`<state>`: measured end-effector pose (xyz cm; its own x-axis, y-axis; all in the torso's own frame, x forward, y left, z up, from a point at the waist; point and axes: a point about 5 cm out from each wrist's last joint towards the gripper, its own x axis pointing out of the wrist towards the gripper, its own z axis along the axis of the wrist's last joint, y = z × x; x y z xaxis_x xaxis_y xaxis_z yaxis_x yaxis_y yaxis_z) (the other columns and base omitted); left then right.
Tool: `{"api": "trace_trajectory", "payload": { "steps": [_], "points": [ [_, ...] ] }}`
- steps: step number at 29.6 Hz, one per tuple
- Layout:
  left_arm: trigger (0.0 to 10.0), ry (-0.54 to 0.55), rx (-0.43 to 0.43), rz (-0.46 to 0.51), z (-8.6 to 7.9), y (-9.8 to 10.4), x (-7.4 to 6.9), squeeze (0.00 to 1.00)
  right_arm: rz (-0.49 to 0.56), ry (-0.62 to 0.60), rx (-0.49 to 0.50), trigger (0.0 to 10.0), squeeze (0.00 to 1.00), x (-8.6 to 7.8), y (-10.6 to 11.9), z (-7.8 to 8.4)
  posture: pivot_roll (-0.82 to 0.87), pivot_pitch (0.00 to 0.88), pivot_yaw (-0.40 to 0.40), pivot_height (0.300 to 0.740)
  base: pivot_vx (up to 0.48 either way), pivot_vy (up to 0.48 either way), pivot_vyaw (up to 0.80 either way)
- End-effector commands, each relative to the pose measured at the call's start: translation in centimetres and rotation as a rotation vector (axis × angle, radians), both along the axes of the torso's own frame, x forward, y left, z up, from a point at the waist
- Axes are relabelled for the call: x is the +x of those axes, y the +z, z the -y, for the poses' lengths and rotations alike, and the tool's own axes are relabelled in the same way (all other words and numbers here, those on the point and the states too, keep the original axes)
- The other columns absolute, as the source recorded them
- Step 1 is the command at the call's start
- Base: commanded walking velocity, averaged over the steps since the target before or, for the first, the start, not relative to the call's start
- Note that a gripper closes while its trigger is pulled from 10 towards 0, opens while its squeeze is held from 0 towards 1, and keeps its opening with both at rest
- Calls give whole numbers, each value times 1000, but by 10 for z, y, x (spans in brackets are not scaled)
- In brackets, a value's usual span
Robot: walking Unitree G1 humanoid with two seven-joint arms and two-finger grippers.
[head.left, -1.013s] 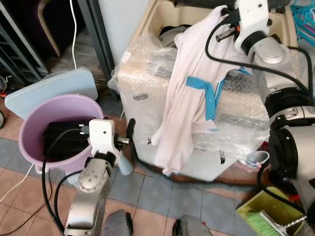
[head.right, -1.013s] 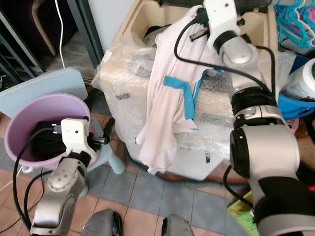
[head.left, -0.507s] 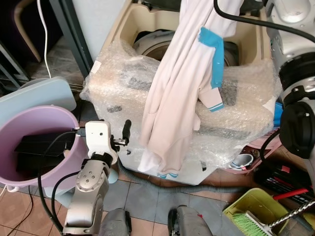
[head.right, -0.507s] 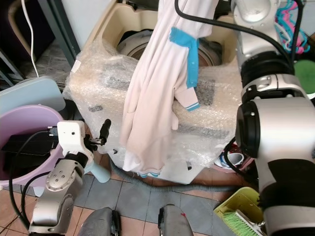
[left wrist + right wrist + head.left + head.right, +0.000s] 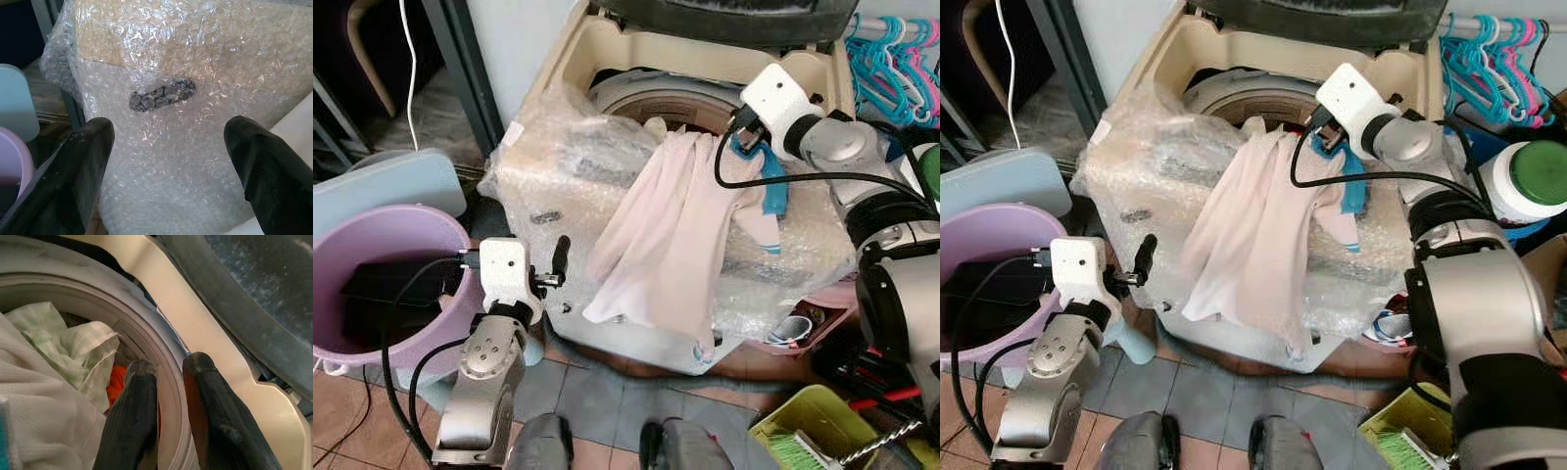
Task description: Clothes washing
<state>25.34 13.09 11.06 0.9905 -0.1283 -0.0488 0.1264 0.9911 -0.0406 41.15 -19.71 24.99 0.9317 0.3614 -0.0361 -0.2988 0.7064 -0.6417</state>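
**Shirt half over the rim, most of it yet to go in**

The top-loading washing machine (image 5: pixel 607 166), wrapped in bubble wrap, stands with its lid up and its drum (image 5: pixel 146 347) open; a green-checked cloth (image 5: pixel 73 342) and something orange are already inside. Draped over the front edge is the pale pink shirt with blue trim (image 5: pixel 675 235): its upper end reaches the drum opening, while the bulk hangs down the outside of the front panel, well short of the floor.

The right gripper (image 5: pixel 166 396) sits at the drum's rim beside the shirt's top, its fingers close together with only a thin gap; whether any cloth is pinched between them I cannot tell. To the left stands a purple bucket (image 5: pixel 382 245) with a dark thing in it. The left gripper (image 5: pixel 166 161) hangs spread wide and empty in front of the machine's wrapped side, near the bucket.

To finish this step well, I'd say the hanging part needs gathering up and feeding over the rim. Pushing only the top in risks the weight outside dragging the whole shirt back out. The loose wrap could also snag the cloth.
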Motion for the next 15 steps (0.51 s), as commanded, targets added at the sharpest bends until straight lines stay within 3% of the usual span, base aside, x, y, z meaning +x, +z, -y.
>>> {"api": "trace_trajectory", "payload": {
  "steps": [1,8,10,11,13,14,15],
  "points": [
    [10000,-9,5,-10,2,-2,-1,0,145,18,106,10000,1000,-3,30,7,-7,102,-29,740,0,0,0],
    [10000,-4,3,-22,1,-5,-2,0,281,108,276,10000,1000,-20,47,14,-18,93,-26,740,0,0,0],
    [10000,-3,2,-27,0,-6,-2,0,252,191,351,10000,1000,-37,37,11,-23,90,-20,740,0,0,0],
    [10000,-3,2,-27,0,-6,-2,0,252,191,351,10000,1000,-37,37,11,-23,90,-20,740,0,0,0],
    [10000,-3,5,-25,0,-6,-1,0,175,282,417,10000,1000,-57,22,3,-35,87,-9,740,0,0,0],
    [10000,-3,5,-25,0,-6,-1,0,175,282,417,10000,1000,-57,22,3,-35,87,-9,740,0,0,0],
    [10000,14,23,-22,-3,-5,2,0,71,341,469,10000,1000,-78,-1,-4,-52,86,2,740,0,0,0]
  ]
}}
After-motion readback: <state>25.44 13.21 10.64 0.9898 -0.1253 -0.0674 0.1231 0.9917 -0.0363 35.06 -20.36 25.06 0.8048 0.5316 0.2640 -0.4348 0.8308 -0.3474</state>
